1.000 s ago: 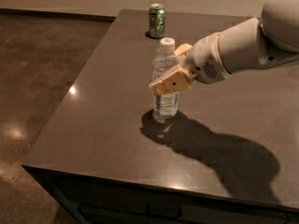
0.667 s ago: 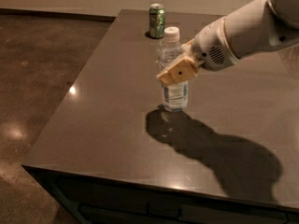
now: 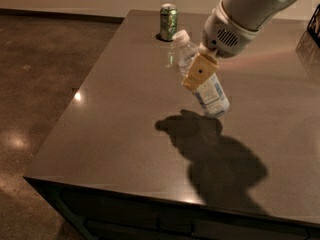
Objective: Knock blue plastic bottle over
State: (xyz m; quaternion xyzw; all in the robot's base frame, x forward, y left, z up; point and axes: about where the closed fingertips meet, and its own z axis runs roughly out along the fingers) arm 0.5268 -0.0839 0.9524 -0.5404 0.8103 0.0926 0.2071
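The blue plastic bottle is a clear bottle with a white cap and a blue-and-white label. It leans steeply on the dark table, cap toward the far left and base toward the near right. My gripper reaches in from the upper right and lies against the bottle's middle, covering part of it. I cannot tell whether the bottle's base touches the table.
A green soda can stands upright at the table's far edge, just behind the bottle's cap. The table's left edge drops to a shiny brown floor. A dark object shows at the right border.
The bottle stood upright before and now tilts far over, cap to the far left. My gripper and arm have moved up and toward the far right with it.
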